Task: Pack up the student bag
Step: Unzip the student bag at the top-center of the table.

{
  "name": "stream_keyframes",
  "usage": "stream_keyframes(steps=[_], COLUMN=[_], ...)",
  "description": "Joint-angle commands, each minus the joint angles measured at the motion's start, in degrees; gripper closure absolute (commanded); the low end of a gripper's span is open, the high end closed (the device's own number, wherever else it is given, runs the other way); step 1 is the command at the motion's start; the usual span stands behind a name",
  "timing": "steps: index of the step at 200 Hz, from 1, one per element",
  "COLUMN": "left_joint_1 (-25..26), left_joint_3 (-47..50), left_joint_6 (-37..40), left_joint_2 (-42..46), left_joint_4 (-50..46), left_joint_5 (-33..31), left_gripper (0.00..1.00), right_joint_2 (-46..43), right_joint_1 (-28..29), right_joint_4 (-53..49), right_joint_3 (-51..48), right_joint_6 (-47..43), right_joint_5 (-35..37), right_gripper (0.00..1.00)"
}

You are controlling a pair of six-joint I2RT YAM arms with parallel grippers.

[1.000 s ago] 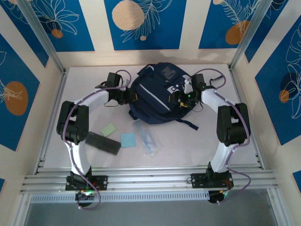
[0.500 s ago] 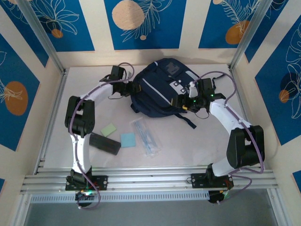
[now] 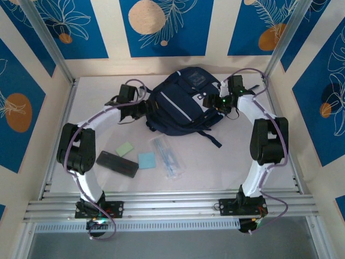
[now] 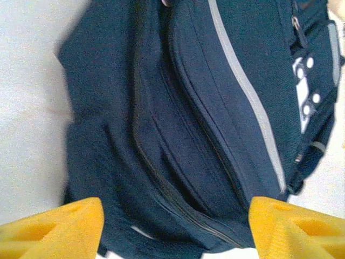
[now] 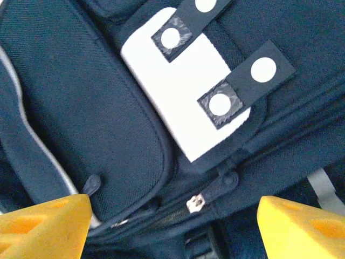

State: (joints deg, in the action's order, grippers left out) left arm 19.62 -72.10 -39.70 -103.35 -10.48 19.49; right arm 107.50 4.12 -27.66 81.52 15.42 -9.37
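While both arms reach toward the far side of the counter (image 3: 232, 162), I see the bag (image 3: 180, 110) lying there near the back wall, between the two tools. The left tool (image 3: 143, 109) sits at the bag's left edge. On its wrist camera the yellow fingers (image 4: 54, 229) stand spread wide at the bottom corners, with navy fabric, a zip seam and a grey stripe (image 4: 248, 102) between and ahead of them, and nothing is pinched. The right tool (image 3: 211, 102) is at the bag's right side and is spread too. Its fingers (image 5: 43, 226) stand far apart over a light grey patch (image 5: 178, 97) crossed by two dark tabs with white dots, and a zip pull (image 5: 197, 203) lies just below the patch. I cannot tell whether either tool touches the fabric. Nearer the arm bases lie a black case (image 3: 117, 163), a green pad (image 3: 125, 149), a blue pad (image 3: 146, 159) and a clear packet (image 3: 168, 157), with the blue pad just beside the packet. One black strap (image 3: 213, 139) trails from the bag toward the bases.
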Motion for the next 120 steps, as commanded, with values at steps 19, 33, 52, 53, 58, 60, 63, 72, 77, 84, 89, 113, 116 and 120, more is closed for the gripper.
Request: stream_keyframes(steps=[19, 33, 52, 53, 58, 60, 63, 72, 77, 84, 89, 113, 116, 120], left_joint_1=[4.6, 4.7, 4.7, 4.7, 4.7, 4.7, 4.7, 4.6, 4.7, 4.6, 4.6, 4.5, 4.5, 4.5], left_joint_3=[4.0, 3.8, 3.2, 3.2, 3.1, 3.0, 3.1, 2.7, 2.4, 2.3, 2.1, 1.6, 1.5, 1.4], left_joint_6=[-9.2, -9.6, -9.3, -9.2, -9.1, -9.1, -9.0, -8.6, -8.4, -8.4, -8.4, -8.4, -8.4, -8.5], left_joint_2=[-2.5, -4.8, -7.4, -7.5, -8.1, -8.4, -8.8, -9.9, -10.4, -11.1, -11.6, -13.2, -13.4, -13.6], left_joint_4=[12.1, 13.4, 13.5, 13.5, 13.4, 13.5, 13.4, 13.1, 12.8, 12.7, 12.8, 12.8, 12.8, 12.8], left_joint_5=[2.5, 2.6, 1.5, 1.5, 1.1, 1.0, 0.8, 0.2, -0.1, -0.3, -0.4, -1.3, -1.4, -1.4], left_gripper=[0.40, 0.47, 0.53, 0.54, 0.56, 0.57, 0.58, 0.61, 0.61, 0.62, 0.62, 0.63, 0.63, 0.63], right_joint_2=[6.6, 8.7, 10.2, 10.3, 10.4, 10.5, 10.6, 10.6, 10.6, 10.3, 9.9, 7.3, 7.1, 6.5], right_joint_1=[1.0, 1.8, 2.5, 2.5, 2.6, 2.6, 2.7, 2.9, 3.0, 3.1, 3.3, 3.6, 3.6, 3.5], right_joint_4=[-1.3, -2.7, -4.1, -4.1, -4.0, -4.0, -3.9, -4.0, -4.2, -4.2, -3.7, 0.0, 0.3, 0.7], right_joint_3=[5.0, 6.7, 6.9, 6.9, 6.6, 6.4, 6.2, 5.4, 5.0, 4.3, 3.3, -1.2, -1.5, -2.0], right_joint_6=[0.1, -0.4, 0.2, 0.2, 0.4, 0.5, 0.7, 1.1, 1.5, 2.0, 2.5, 5.1, 5.4, 6.0], right_joint_5=[-1.9, -1.2, -1.3, -1.4, -1.8, -2.0, -2.4, -3.8, -4.4, -5.1, -5.9, -11.5, -12.3, -13.4], right_gripper=[0.21, 0.21, 0.21, 0.21, 0.21, 0.21, 0.21, 0.22, 0.22, 0.23, 0.23, 0.23, 0.23, 0.23])
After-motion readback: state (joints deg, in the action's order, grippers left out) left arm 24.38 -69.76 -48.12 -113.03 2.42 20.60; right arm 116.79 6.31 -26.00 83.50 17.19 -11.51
